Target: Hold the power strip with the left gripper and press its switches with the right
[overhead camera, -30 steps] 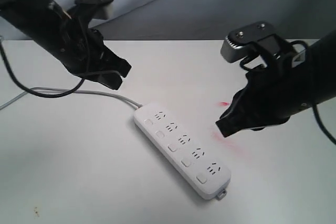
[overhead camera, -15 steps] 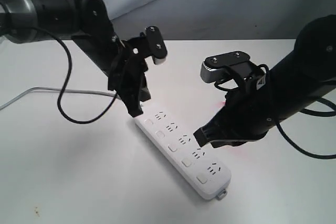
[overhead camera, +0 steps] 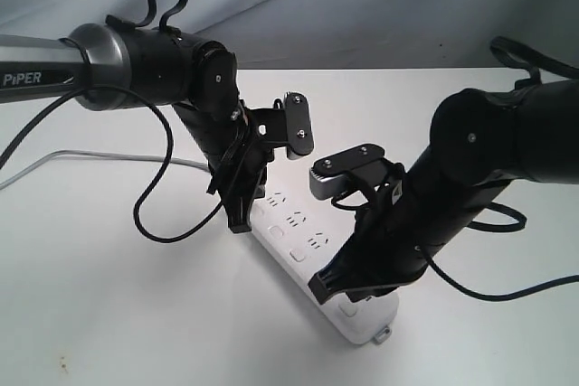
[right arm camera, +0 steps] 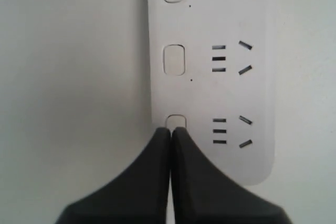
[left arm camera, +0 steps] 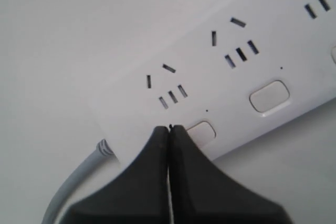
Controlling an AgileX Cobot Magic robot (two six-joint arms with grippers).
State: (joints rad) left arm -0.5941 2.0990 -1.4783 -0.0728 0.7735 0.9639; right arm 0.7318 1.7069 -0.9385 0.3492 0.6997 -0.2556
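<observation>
Power strip (overhead camera: 291,234) beneath left pincer (left arm camera: 169,129) and right pincer (right arm camera: 171,130), both closed

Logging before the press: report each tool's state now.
Left tool: closed, empty, tip at the cord end of the power strip.
Right tool: closed, empty, tip at the end switch.

Left gripper (overhead camera: 241,221) was angled steeply down, fingers pressed flat together, tip at the cord end of the strip (overhead camera: 298,237). Right gripper (overhead camera: 323,285) also pointed down, fingers closed tight with nothing between them, tip at the strip's opposite end. Arms stood on opposite sides of the strip.
</observation>
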